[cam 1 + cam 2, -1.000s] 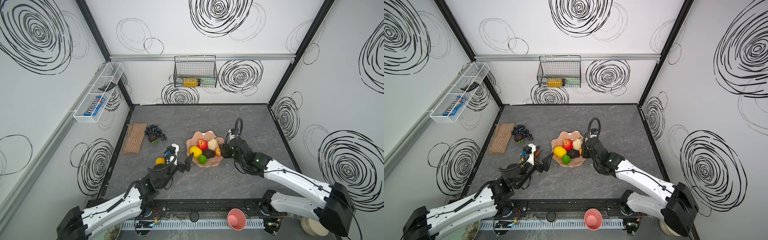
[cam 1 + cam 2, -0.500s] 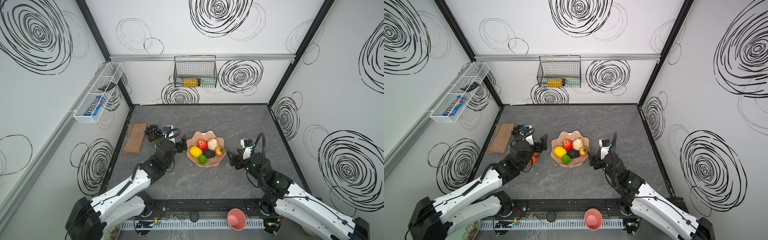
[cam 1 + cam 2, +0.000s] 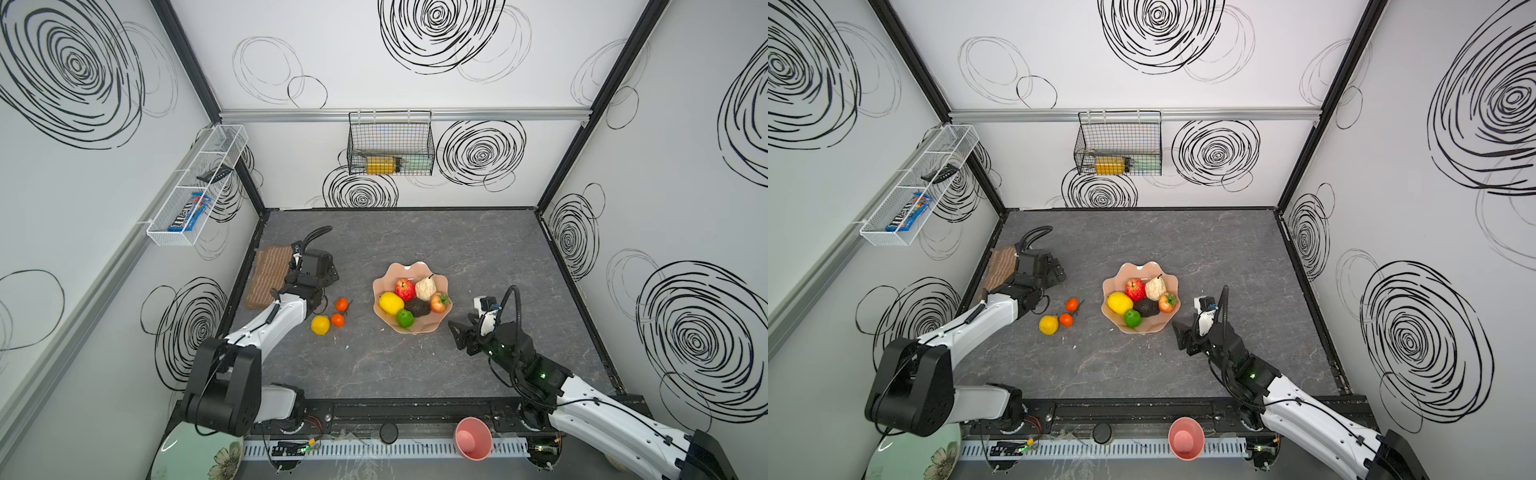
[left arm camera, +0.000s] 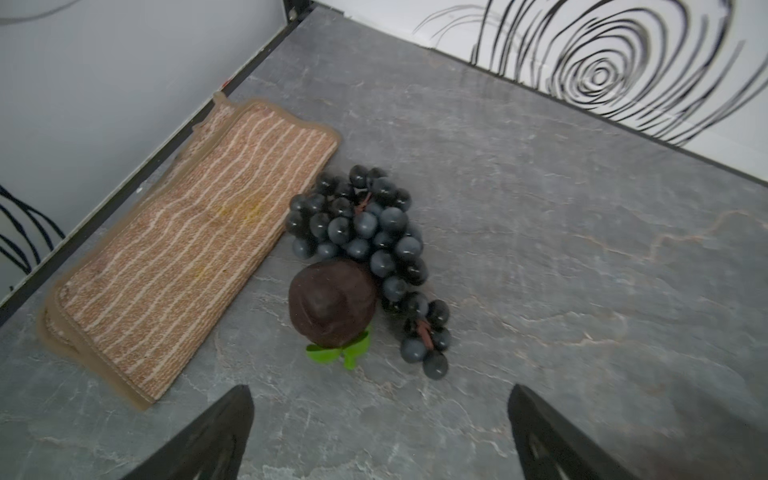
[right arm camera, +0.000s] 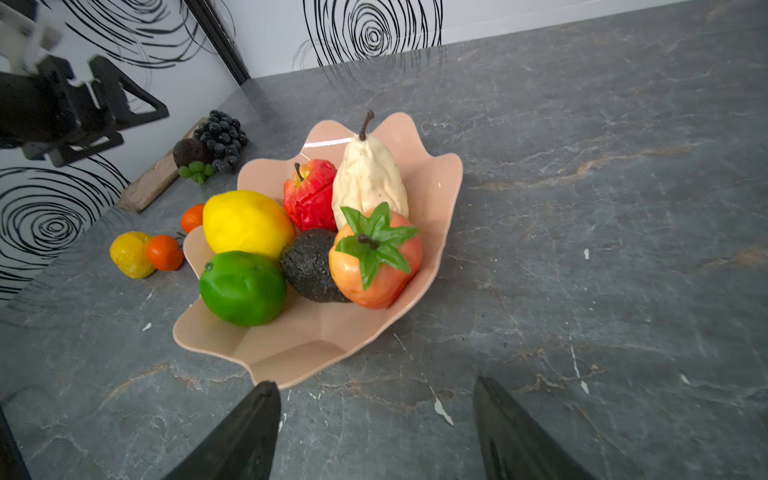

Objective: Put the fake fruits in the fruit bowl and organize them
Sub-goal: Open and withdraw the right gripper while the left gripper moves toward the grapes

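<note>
The peach-pink fruit bowl [image 3: 415, 331] [image 5: 311, 340] sits mid-table in both top views. It holds a lemon [image 3: 390, 302], apple [image 3: 405, 289], pear [image 3: 426, 288], avocado [image 3: 417, 308], lime [image 3: 405, 318] and an orange-red fruit with a green top [image 5: 376, 257]. Left of the bowl lie two tiny oranges [image 3: 341, 304] [image 3: 337, 320] and a second lemon [image 3: 320, 325]. The black grape bunch [image 4: 365, 232] and a dark brown fruit [image 4: 332, 303] lie beside the mat, just ahead of my open, empty left gripper [image 4: 378, 390] [image 3: 328, 272]. My right gripper [image 5: 374, 384] [image 3: 463, 332] is open and empty at the bowl's near right rim.
A brown woven mat [image 3: 268, 278] [image 4: 187, 249] lies along the left wall. A pink cup [image 3: 473, 438] and a pale green floral plate [image 3: 195, 457] sit below the front rail. A wire basket [image 3: 390, 143] hangs on the back wall, a white rack [image 3: 195, 187] on the left wall.
My right gripper has drawn back from the bowl toward the front right, leaving the orange-red fruit inside, and opened wider. My left gripper has swung from the loose lemon to the grapes.
</note>
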Controlling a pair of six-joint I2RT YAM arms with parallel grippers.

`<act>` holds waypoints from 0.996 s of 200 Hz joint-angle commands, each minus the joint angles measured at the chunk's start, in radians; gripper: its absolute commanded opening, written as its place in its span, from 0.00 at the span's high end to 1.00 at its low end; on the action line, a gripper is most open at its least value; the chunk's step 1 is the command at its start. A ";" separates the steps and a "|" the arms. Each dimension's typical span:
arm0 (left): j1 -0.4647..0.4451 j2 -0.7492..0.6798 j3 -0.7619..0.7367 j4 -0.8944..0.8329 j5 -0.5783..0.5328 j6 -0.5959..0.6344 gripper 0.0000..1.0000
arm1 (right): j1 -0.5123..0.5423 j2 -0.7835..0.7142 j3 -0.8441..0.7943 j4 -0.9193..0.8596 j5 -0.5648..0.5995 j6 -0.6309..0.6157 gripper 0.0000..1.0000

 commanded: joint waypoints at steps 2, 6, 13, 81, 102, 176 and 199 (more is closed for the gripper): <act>0.056 0.068 0.046 0.005 0.047 -0.018 0.01 | -0.003 -0.020 -0.006 0.067 -0.021 -0.013 0.22; 0.064 0.080 0.049 0.008 0.053 -0.018 0.01 | -0.003 -0.023 -0.006 0.067 -0.022 -0.012 0.22; 0.077 0.100 0.056 0.017 0.065 -0.018 0.02 | -0.004 -0.027 -0.008 0.069 -0.023 -0.013 0.22; 0.154 0.248 0.143 0.043 0.155 -0.026 0.13 | -0.003 -0.033 -0.014 0.081 -0.023 -0.013 0.21; 0.166 0.278 0.155 0.045 0.164 -0.028 0.17 | -0.003 -0.023 -0.012 0.083 -0.021 -0.014 0.21; 0.196 0.301 0.153 0.054 0.188 -0.030 0.31 | -0.002 -0.001 -0.010 0.089 -0.021 -0.014 0.21; 0.200 0.298 0.144 0.065 0.183 -0.034 0.31 | -0.002 -0.001 -0.009 0.089 -0.019 -0.014 0.21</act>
